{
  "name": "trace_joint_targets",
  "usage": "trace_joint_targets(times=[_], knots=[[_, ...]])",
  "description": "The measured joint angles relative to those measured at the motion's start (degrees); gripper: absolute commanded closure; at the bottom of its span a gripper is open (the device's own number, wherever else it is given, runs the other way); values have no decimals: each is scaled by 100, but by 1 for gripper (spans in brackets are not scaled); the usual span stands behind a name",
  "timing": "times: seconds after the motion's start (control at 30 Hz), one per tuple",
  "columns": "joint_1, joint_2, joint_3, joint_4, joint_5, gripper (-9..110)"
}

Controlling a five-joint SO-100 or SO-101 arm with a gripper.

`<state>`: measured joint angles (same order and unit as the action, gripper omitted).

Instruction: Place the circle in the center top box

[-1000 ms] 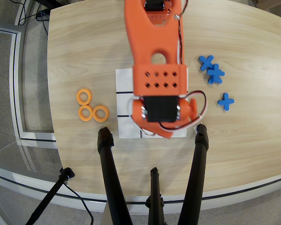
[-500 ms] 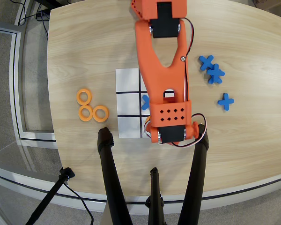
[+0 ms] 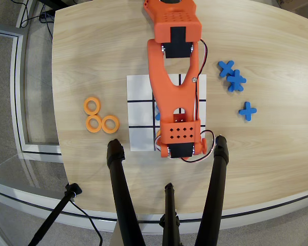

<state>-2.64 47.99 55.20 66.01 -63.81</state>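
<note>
My orange arm reaches down the overhead view across the white paper grid (image 3: 140, 89). Its gripper (image 3: 177, 147) hangs over the grid's bottom row, farthest from the base. The wrist block hides the fingers, so I cannot tell how they stand. The center top box (image 3: 156, 145) lies almost wholly under the arm, with only a white sliver showing. The edge of an orange circle shows at the gripper. Three orange rings (image 3: 94, 123) lie together on the wood left of the grid. A blue X (image 3: 156, 114) peeks out from under the arm in the grid's central cell.
Three blue X pieces (image 3: 236, 81) lie on the table right of the grid. Black tripod legs (image 3: 118, 179) rise over the lower table edge, close to the grid's bottom corners. The table's edge curves along the left and bottom.
The arm has stretched out from its base and the wrist has travelled down the view to the grid's bottom row, then shifted slightly left. The three rings and blue pieces stayed put.
</note>
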Motion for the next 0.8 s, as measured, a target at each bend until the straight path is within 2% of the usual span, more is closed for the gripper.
trace_joint_targets(times=[0.3,0.63,0.8], knots=[[-18,-264,-334,0,114,101],[-70,-272,-677,308,193,90],[-9,-264,-984,483,193,90]])
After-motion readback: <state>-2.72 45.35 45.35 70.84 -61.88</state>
